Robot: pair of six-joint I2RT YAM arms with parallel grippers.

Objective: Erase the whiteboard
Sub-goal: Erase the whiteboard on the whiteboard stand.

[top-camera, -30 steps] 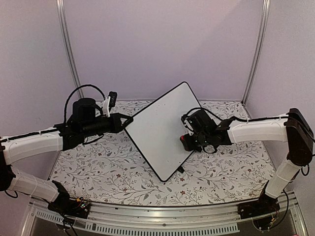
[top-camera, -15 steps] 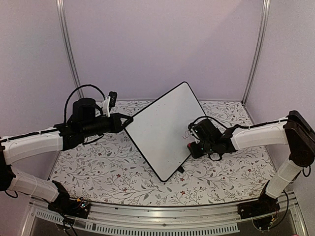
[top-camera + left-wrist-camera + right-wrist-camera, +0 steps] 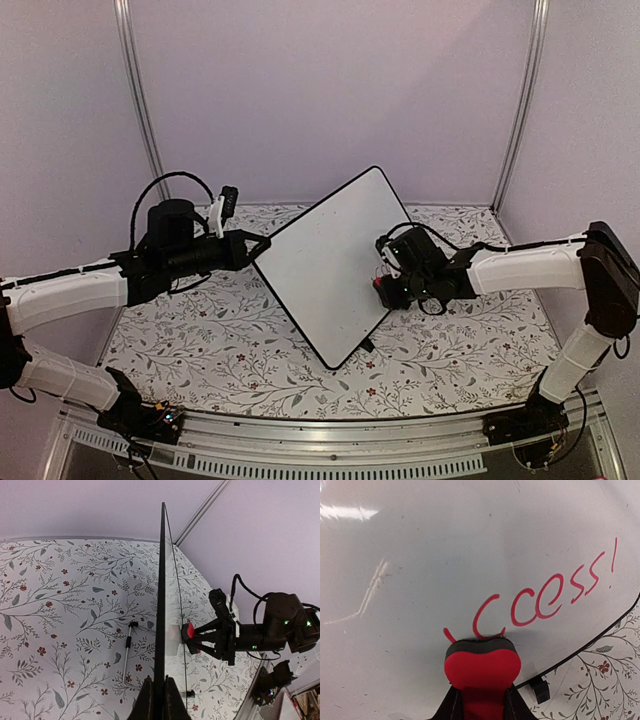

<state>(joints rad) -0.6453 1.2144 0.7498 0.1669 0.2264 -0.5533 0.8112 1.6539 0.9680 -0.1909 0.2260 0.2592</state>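
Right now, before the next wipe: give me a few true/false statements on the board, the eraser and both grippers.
1. The left gripper is shut on the whiteboard edge. True.
2. The whiteboard is wiped clean. False: red letters reading "ccess!" show on it.
3. The right gripper presses a red eraser against the whiteboard. True.
4. The whiteboard lies flat. False: it stands up on edge over the table.

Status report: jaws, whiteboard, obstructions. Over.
Left gripper: jaws shut on whiteboard edge. Right gripper: jaws shut on red eraser, touching it. Red writing unerased. Nothing blocking.
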